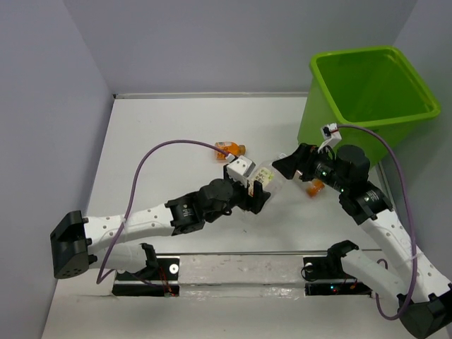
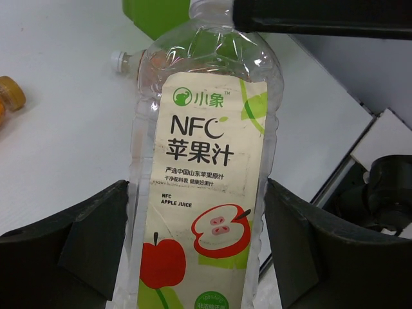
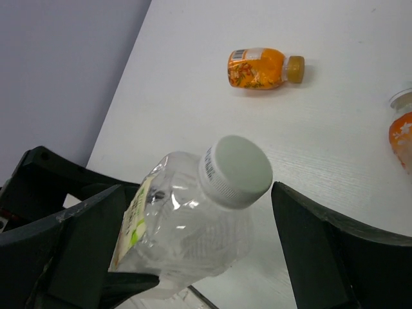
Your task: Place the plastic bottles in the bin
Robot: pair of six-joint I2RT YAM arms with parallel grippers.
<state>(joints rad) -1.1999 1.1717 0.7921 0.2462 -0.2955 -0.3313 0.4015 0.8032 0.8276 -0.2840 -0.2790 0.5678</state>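
Note:
A clear bottle (image 1: pixel 267 174) with a white apple-juice label (image 2: pixel 206 193) is held off the table, tilted, between the two arms. My left gripper (image 2: pixel 196 187) is shut on its body, both fingers against its sides; in the top view this gripper (image 1: pixel 261 186) sits mid-table. My right gripper (image 1: pixel 286 164) faces it, open, its fingers (image 3: pixel 322 244) standing wide on either side of the white cap (image 3: pixel 235 168) without touching. An orange bottle (image 1: pixel 229 149) lies on the table beyond. Another orange bottle (image 1: pixel 314 188) lies under the right arm. The lime-green bin (image 1: pixel 371 85) stands at the far right.
White walls close the table at the left and back. The right arm's cable loops in front of the bin. The left wrist view shows a white-capped bottle (image 2: pixel 132 63) lying behind the held one and the right gripper's black finger (image 2: pixel 322 19) across the top.

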